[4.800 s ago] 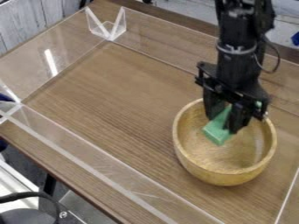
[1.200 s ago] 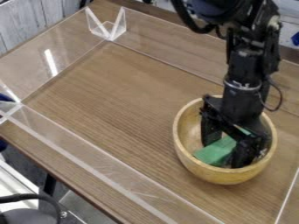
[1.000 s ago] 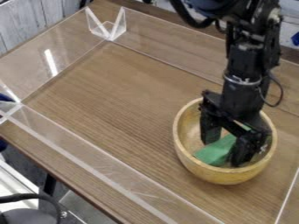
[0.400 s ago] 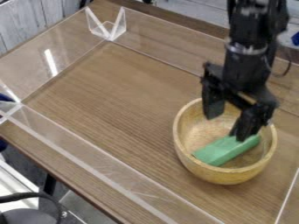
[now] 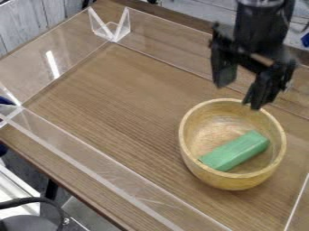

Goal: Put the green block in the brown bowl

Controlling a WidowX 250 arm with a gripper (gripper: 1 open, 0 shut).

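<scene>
Green block (image 5: 234, 152) flat in brown bowl (image 5: 194, 162)

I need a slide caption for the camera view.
Green block lies inside the brown bowl; open gripper above it.

The black gripper (image 5: 243, 78) hangs from a dark wrist at the upper right of the camera view, pointing straight down. Its two fingers (image 5: 222, 68) stand wide apart with nothing between them, one lower left, one lower right, slightly motion-blurred.

Wooden table (image 5: 108, 99); clear acrylic walls (image 5: 72, 167) along edges.
</scene>
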